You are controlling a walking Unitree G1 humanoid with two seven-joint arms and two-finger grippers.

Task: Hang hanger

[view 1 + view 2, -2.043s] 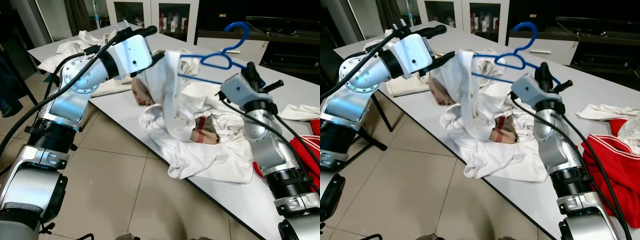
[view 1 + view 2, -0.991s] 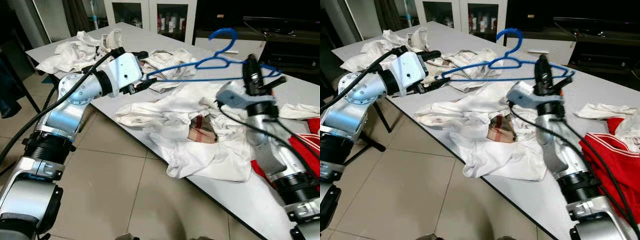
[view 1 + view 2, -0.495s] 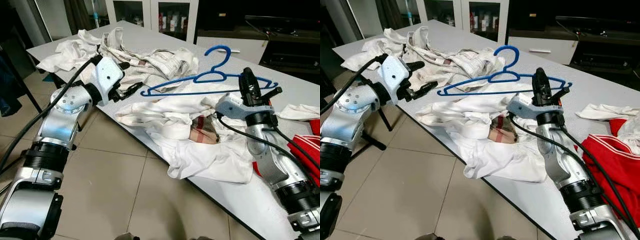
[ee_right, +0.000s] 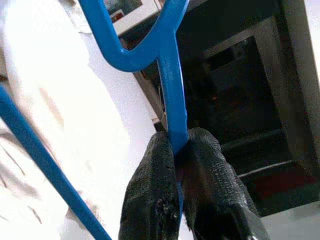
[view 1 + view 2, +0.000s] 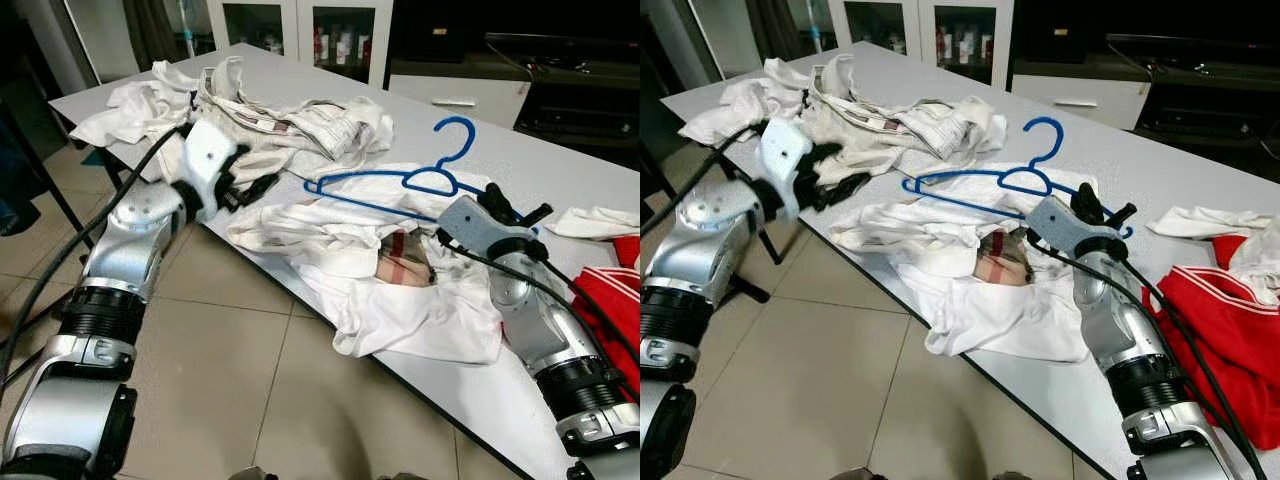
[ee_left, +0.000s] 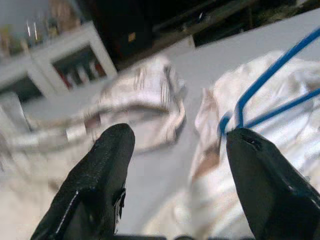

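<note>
- The right gripper (image 4: 177, 150) is clenched on the blue hanger (image 5: 400, 185) at its right end; the 2 fingers (image 4: 150, 190) pinch the bar tight.
- From that grip the hanger reaches out over the white clothes pile (image 5: 340, 240), hook (image 5: 1045, 135) pointing away from the table's (image 5: 1200, 180) near edge.
- The left gripper (image 6: 175, 165) has its 2 fingers spread with nothing between them, just short of the hanger's far tip.
- Bare tabletop lies beyond the hook; tiled floor (image 5: 240, 360) runs along the near edge.

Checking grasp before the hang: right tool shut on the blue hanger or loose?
Shut on it. In the right wrist view the right tool pinches the blue hanger wire with no gap.
</note>
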